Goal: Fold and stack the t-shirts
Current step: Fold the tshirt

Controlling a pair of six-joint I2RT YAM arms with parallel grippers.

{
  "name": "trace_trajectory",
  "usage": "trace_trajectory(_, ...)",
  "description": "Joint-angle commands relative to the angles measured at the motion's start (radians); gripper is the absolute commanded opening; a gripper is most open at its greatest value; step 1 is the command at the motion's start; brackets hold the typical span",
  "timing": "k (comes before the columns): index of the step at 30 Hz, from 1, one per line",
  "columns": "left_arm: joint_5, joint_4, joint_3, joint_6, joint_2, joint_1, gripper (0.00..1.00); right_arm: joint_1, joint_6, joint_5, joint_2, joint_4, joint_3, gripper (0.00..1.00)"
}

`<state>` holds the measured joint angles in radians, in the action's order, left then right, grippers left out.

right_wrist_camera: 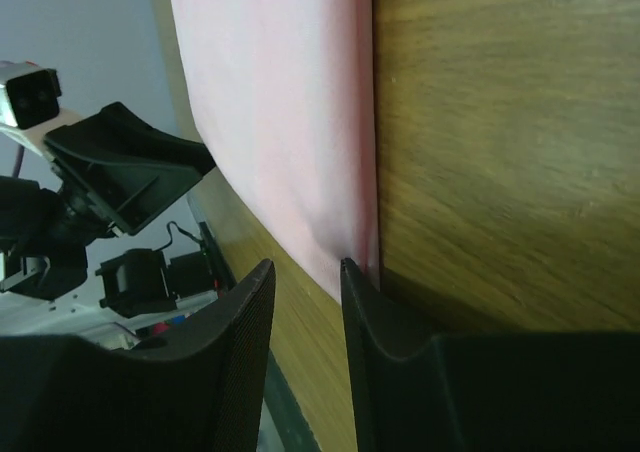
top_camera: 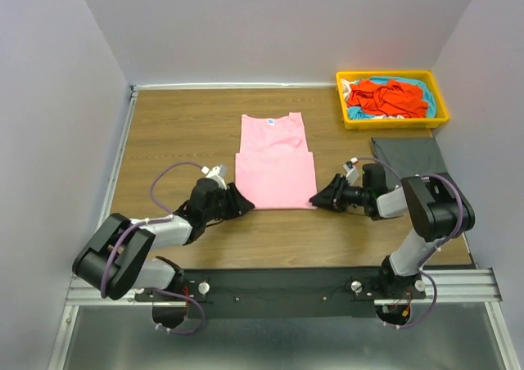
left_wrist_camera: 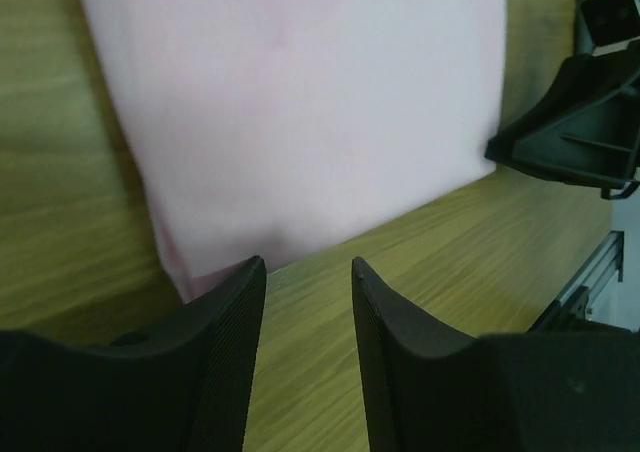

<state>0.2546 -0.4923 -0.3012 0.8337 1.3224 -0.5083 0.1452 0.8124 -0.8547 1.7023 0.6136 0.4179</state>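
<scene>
A light pink t-shirt (top_camera: 274,161) lies partly folded in the middle of the table, its lower half doubled up. My left gripper (top_camera: 243,204) is open and empty at its near left corner (left_wrist_camera: 190,262). My right gripper (top_camera: 320,200) is open and empty at its near right corner (right_wrist_camera: 345,247). The pink shirt fills the upper part of both wrist views. A dark grey t-shirt (top_camera: 407,155) lies folded at the right, behind my right arm. An orange-red t-shirt (top_camera: 385,97) and a turquoise t-shirt (top_camera: 422,91) lie crumpled together in the tray.
The yellow plastic tray (top_camera: 438,118) stands at the far right corner of the wooden table (top_camera: 180,133). Walls close in the left, back and right sides. A metal rail (top_camera: 458,284) with the arm bases runs along the near edge.
</scene>
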Motion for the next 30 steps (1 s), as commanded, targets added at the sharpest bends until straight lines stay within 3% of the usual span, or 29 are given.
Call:
trace_trajectory(1,-0.101,-0.054,0.066,0.062,0.011,-0.007,0.47,0.001,-0.070,0.025,0.025,0.044,-0.071,0.40)
trace_trajectory(9,-0.150,0.010,0.139,0.148,-0.098,-0.006,0.45,-0.016,-0.050,0.109,-0.053,-0.029,-0.117,0.40)
trace_trajectory(14,-0.198,0.196,0.102,0.154,-0.333,-0.013,0.47,-0.012,-0.186,0.227,-0.260,-0.414,-0.029,0.41)
trace_trajectory(17,-0.247,0.372,0.047,0.107,-0.426,-0.016,0.60,-0.003,-0.242,0.324,-0.400,-0.586,0.031,0.45)
trace_trajectory(18,-0.282,0.401,0.030,0.079,-0.436,-0.018,0.68,0.005,-0.251,0.356,-0.429,-0.610,0.059,0.47)
trace_trajectory(21,-0.310,0.491,-0.045,0.027,-0.414,-0.029,0.77,0.074,-0.260,0.572,-0.507,-0.812,0.122,0.51)
trace_trajectory(22,-0.331,0.526,-0.087,-0.010,-0.381,-0.038,0.77,0.126,-0.265,0.705,-0.512,-0.895,0.162,0.53)
trace_trajectory(25,-0.408,0.612,-0.166,-0.033,-0.336,-0.093,0.77,0.192,-0.268,0.877,-0.491,-0.992,0.217,0.54)
trace_trajectory(30,-0.504,0.722,-0.288,-0.058,-0.264,-0.159,0.77,0.298,-0.246,0.988,-0.422,-1.086,0.297,0.54)
